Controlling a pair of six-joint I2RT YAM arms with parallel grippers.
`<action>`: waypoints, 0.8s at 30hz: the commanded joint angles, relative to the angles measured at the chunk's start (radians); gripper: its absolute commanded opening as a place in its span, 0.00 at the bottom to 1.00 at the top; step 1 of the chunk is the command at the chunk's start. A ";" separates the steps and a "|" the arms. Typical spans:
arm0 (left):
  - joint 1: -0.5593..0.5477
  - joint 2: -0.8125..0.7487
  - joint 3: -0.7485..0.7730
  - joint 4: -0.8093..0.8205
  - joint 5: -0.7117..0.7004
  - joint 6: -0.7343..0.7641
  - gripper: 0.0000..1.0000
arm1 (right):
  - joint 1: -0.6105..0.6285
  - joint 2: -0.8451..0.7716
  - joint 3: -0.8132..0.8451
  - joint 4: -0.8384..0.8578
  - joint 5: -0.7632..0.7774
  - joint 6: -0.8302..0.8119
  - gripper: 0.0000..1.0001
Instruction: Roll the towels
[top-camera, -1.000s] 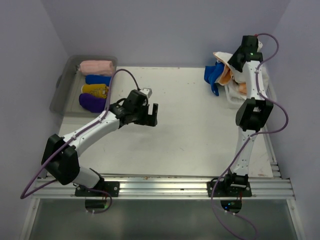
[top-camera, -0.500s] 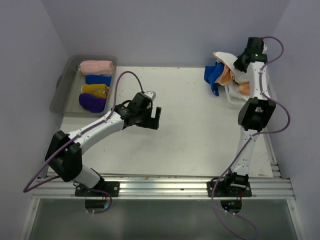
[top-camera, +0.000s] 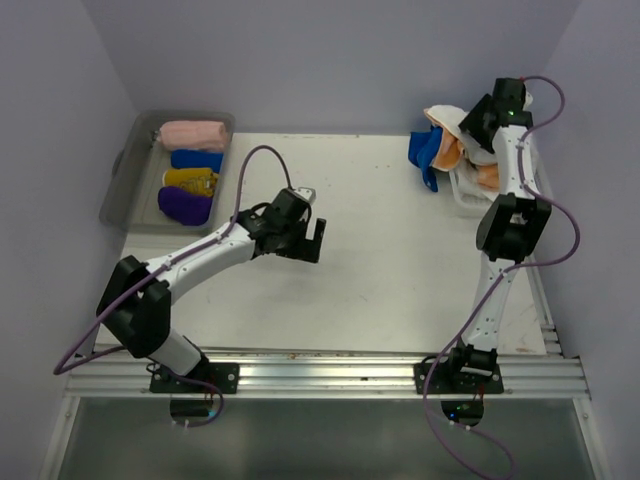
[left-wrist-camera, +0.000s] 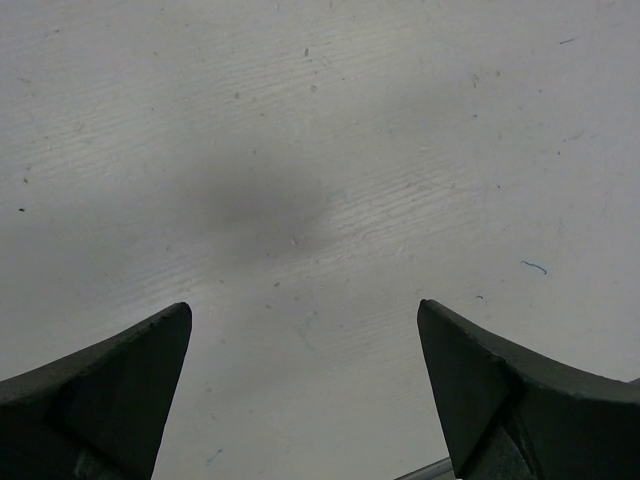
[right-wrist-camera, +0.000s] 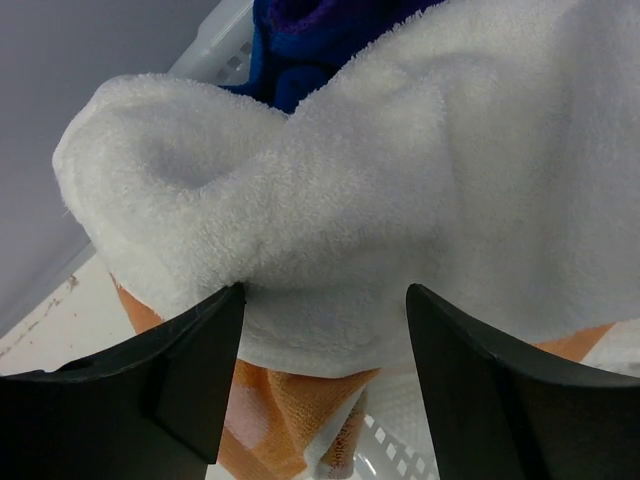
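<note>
Right pincer (right-wrist-camera: 322, 300) hangs with jaws apart at the white towel (right-wrist-camera: 400, 180), heaped in the basket (top-camera: 462, 195) at the surface's (top-camera: 380, 270) far right corner. Left pincer (top-camera: 312, 240), wide open, hovers near the middle, likely ready to receive it.

The white towel (right-wrist-camera: 420, 170) is fluffy, loopy cloth. The table (left-wrist-camera: 330, 120) is matt white, with tiny scratches.

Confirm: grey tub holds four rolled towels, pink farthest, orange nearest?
Wrong on one point: the nearest roll in the grey tub is the purple towel, not orange, per the top external view. Four rolls, pink towel farthest: correct.
</note>
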 joint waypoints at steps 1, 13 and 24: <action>-0.011 0.011 0.036 -0.013 -0.025 -0.019 1.00 | -0.003 0.021 0.059 0.007 -0.008 -0.005 0.70; -0.039 0.028 0.042 -0.028 -0.061 -0.030 1.00 | -0.006 -0.077 -0.057 0.084 0.030 0.023 0.06; -0.064 0.057 0.062 -0.031 -0.065 -0.012 1.00 | -0.006 -0.373 -0.269 0.201 0.166 -0.036 0.00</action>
